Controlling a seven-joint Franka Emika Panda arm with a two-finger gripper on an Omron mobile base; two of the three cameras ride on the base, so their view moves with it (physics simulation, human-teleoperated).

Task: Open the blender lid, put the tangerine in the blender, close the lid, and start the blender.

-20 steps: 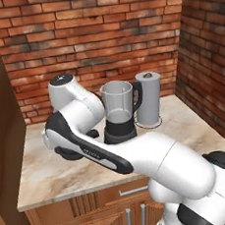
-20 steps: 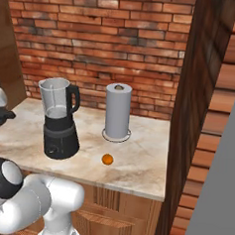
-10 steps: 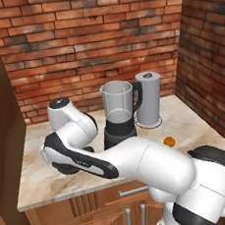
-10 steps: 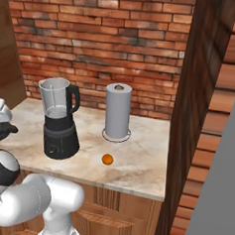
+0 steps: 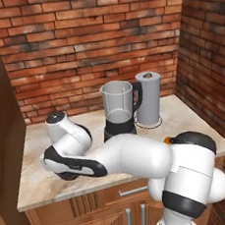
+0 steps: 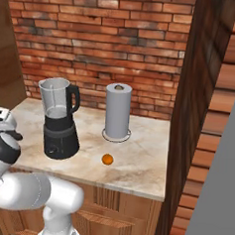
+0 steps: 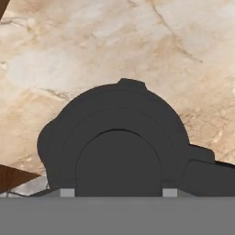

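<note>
Lid: the blender lid (image 7: 120, 147) is off the jar and sits right under the claw (image 7: 118, 190), low over the counter's left part; whether it rests on the stone yet I cannot tell.
Claw: closed on the lid's raised knob, the two tips pinching it from either side.
Jar: the blender (image 6: 59, 119) stands open-topped and empty near the middle of the counter, handle turned towards the paper towel roll (image 6: 118, 111).
Fruit: the tangerine (image 6: 107, 159) lies on the counter (image 6: 141, 166) in front of the roll, apart from the blender base, untouched.
Done: opening the lid, by the look of it.
Left: letting go of the lid, fetching the fruit, dropping it in, capping the jar, turning the front dial.
Materials: the lid is matt black plastic, round, with stepped rings and a small side tab; the jar is clear glass on a rounded black base; the counter is mottled beige marble; the roll is a smooth pale cylinder; the wall behind is rough red brick.
</note>
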